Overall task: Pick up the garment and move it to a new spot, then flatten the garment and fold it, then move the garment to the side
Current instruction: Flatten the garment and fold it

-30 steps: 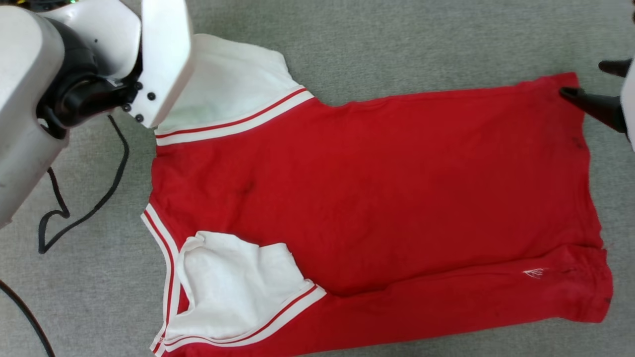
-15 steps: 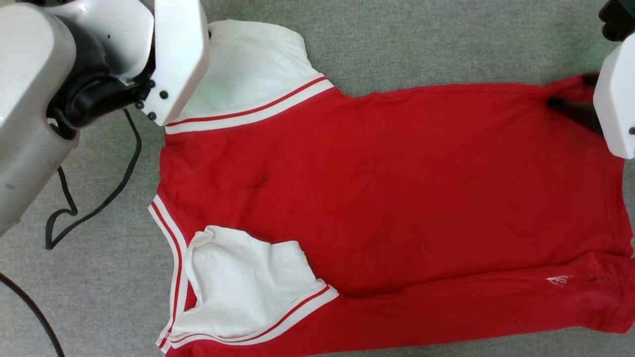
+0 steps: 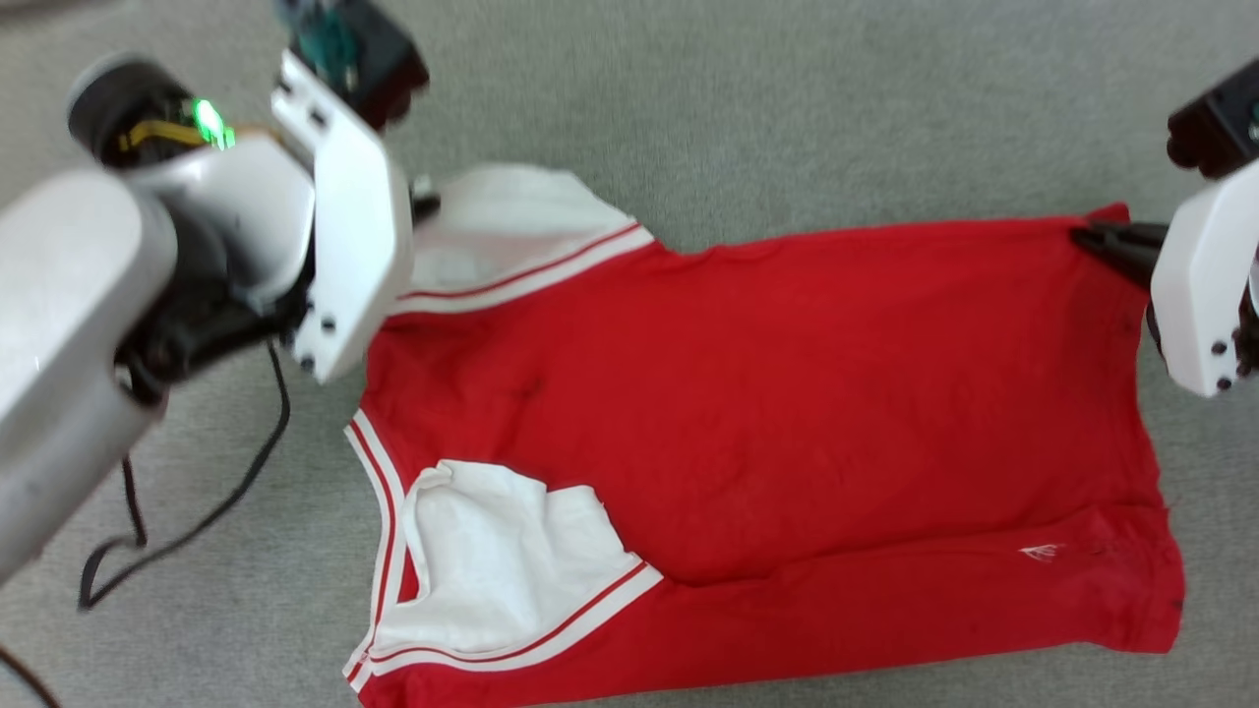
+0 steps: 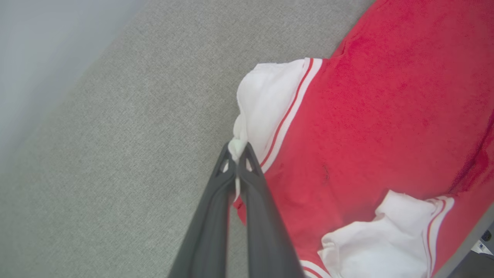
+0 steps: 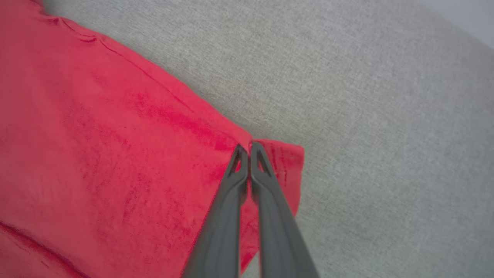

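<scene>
Table [image 3: 748,108]: grey cloth top, with the shirt spread across its middle.
Shirt [image 3: 787,393]: red and mostly flat, neck end toward the table's left edge, hem toward the right.
Left gripper [image 4: 238,148]: jaws clamped on the far sleeve [image 4: 266,100].
Right gripper [image 5: 249,148]: just snapped from wide open to pinching the far hem corner [image 5: 285,162].
Meaning: both far ends are held now, so it looks set for a lift or a fold toward the near edge.

Likely a lab: grey fabric surface [image 3: 787,98], loose black cable [image 3: 258,470].
</scene>
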Controlling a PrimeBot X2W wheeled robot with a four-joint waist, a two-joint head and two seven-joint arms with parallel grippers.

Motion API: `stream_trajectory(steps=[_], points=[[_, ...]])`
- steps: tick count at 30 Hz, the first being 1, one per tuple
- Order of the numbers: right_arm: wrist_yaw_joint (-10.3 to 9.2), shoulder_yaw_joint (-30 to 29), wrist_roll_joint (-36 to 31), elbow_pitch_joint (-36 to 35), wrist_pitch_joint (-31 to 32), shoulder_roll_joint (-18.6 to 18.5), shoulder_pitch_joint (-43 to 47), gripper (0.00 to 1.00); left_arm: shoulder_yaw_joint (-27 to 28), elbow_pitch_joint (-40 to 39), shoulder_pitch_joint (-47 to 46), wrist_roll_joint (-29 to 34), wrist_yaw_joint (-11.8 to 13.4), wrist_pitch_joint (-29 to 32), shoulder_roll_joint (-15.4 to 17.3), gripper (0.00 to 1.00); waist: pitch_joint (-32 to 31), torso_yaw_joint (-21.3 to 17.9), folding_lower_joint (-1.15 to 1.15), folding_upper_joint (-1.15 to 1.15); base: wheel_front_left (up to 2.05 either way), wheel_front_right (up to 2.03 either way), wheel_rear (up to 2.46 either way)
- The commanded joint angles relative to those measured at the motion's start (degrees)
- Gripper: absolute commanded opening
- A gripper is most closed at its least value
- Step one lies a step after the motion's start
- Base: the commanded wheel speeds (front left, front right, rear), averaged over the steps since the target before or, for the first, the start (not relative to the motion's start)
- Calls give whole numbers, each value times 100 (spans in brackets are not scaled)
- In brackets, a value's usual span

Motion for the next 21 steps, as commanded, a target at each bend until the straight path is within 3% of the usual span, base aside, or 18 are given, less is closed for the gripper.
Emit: stream_trajectory(steps=[1,8,13,21], points=[[-3,29,57,-24,-121,-36,127,0,-24,-90,167,-19,49,-45,72,0,-275,-13,1,0,0,0,0],[-2,366,40,-251,-849,-356,817,0,-217,-843,1190,-232,290,-276,637,0,-826,-6,1,0,0,0,0],[-3,496,84,-270,-1247,-478,1414,0,-383,-1347,2043,-454,641,-523,992,0,-1135,-20,1,0,0,0,0],[-3,517,207,-220,-1573,-504,2322,0,-684,-1597,3302,-804,1090,-1075,1282,0,-1268,-74,1,0,0,0,0]])
